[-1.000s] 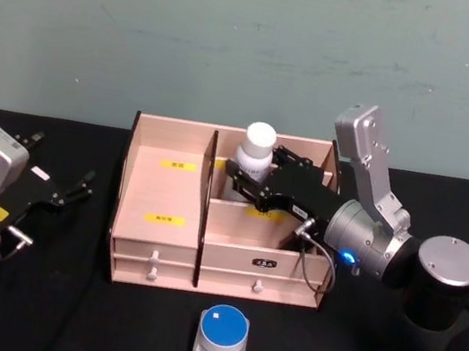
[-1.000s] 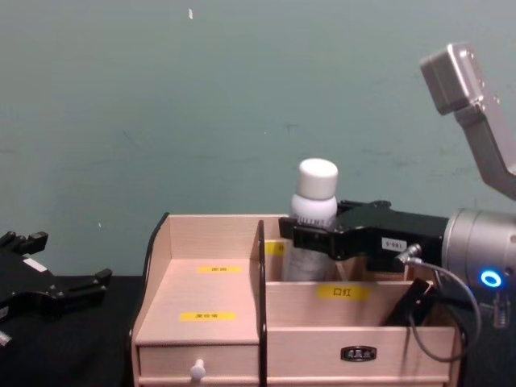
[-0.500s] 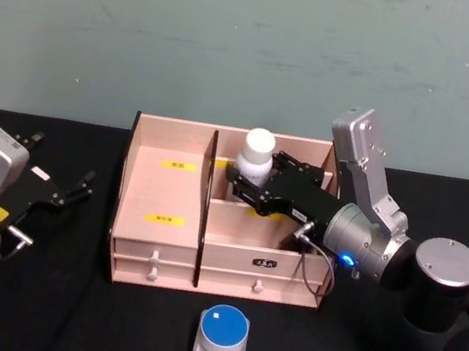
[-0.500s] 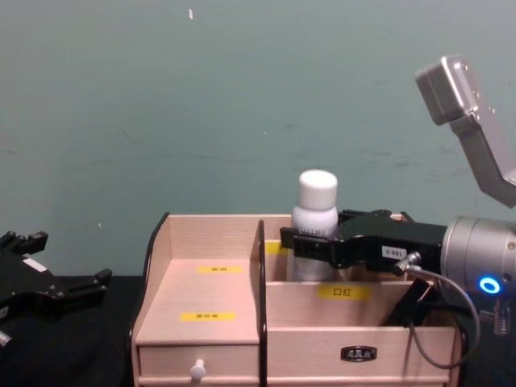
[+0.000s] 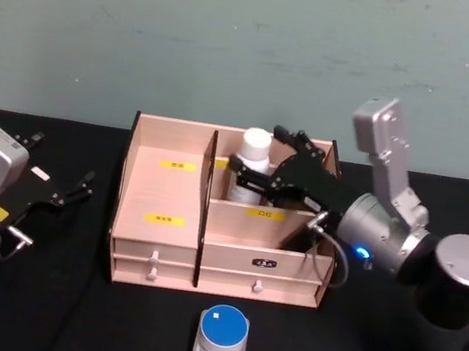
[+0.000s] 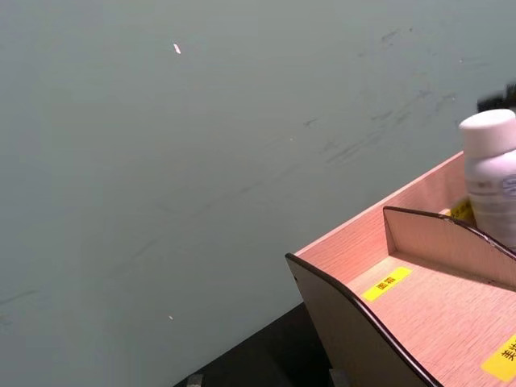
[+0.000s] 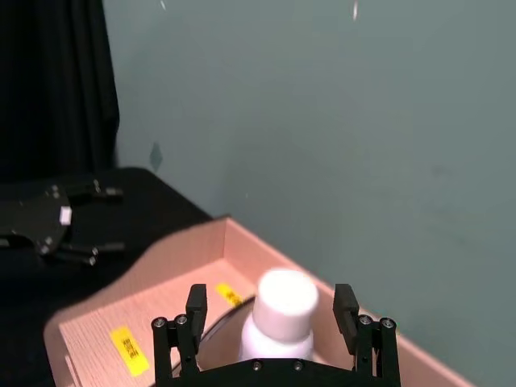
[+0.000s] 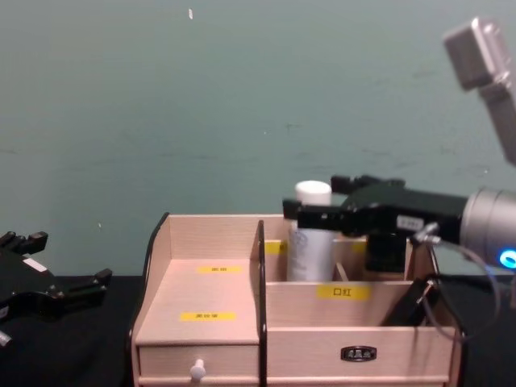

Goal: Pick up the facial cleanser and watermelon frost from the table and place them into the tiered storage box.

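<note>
A white bottle with a white cap [image 5: 254,147], which I take for the facial cleanser, stands upright in the back middle compartment of the tiered storage box [image 5: 163,195]. My right gripper [image 5: 261,153] is open around its cap, with a gap on each side of the bottle [image 7: 282,314] between the fingers [image 7: 196,310]. In the chest view the right gripper [image 8: 314,200] is level with the cap of the bottle [image 8: 311,242]. A small jar with a blue lid [image 5: 220,337], probably the watermelon frost, sits on the table before the box. My left gripper [image 5: 63,159] rests open at the far left.
The black table runs on both sides of the box [image 8: 210,290], under a plain green wall. The box's left stepped compartments [image 6: 419,298] hold nothing. Three small drawers with white knobs [image 5: 154,256] face me.
The bottle went down into the back compartment. My right gripper opened and let go of it, and the right wrist swung up and to the right. The left arm stayed still.
</note>
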